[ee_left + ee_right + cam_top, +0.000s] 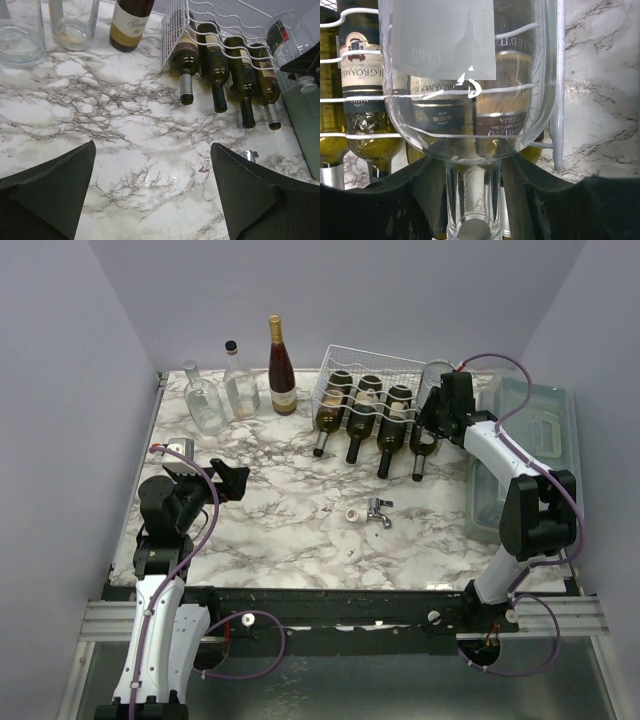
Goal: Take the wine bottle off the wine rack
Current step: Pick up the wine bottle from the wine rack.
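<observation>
The white wire wine rack (375, 362) stands at the back of the marble table, with several dark green bottles (362, 412) lying in its cradles, necks toward me. A clear glass wine bottle (437, 374) lies on the rack's right end. My right gripper (441, 412) is at its neck. In the right wrist view the clear wine bottle (470, 100) fills the frame, and my right gripper (472, 202) has its dark fingers (405, 205) closing on both sides of the neck. My left gripper (152, 190) hovers wide open over bare marble, far from the wine rack (175, 25).
Two clear bottles (205, 400) (240, 385) and a red wine bottle (282, 370) stand at the back left. A translucent lidded bin (530, 440) sits along the right edge. A small metal fitting (379, 510) and a white roll (354, 514) lie mid-table.
</observation>
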`<action>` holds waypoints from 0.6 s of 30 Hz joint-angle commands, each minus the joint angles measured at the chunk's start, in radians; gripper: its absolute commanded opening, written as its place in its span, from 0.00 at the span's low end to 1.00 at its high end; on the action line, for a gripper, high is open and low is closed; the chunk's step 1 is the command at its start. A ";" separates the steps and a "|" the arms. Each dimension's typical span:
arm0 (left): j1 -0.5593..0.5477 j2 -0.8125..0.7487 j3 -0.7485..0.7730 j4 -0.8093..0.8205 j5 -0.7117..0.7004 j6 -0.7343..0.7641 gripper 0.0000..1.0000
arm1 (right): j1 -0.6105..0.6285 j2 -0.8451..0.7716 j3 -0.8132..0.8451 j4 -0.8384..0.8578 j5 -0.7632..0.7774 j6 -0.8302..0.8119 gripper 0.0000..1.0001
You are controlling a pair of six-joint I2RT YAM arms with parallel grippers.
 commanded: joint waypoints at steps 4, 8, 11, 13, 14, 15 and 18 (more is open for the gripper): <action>-0.002 -0.003 0.010 0.003 0.004 0.010 0.99 | 0.000 0.016 0.026 0.028 -0.009 0.012 0.44; -0.002 -0.005 0.009 0.003 0.004 0.010 0.99 | -0.001 0.007 0.020 0.036 -0.006 0.014 0.37; -0.002 -0.005 0.010 0.003 0.004 0.010 0.99 | 0.000 -0.002 0.015 0.040 -0.009 0.017 0.30; -0.002 -0.005 0.010 0.003 0.004 0.010 0.99 | 0.000 -0.011 0.012 0.044 -0.010 0.018 0.23; -0.002 -0.004 0.010 0.003 0.004 0.010 0.99 | 0.000 -0.016 0.010 0.046 -0.012 0.018 0.19; -0.003 -0.004 0.009 0.002 0.004 0.010 0.99 | 0.000 -0.020 0.008 0.049 -0.013 0.018 0.14; -0.001 -0.004 0.009 0.002 0.004 0.011 0.99 | 0.000 -0.038 -0.001 0.063 -0.023 0.016 0.01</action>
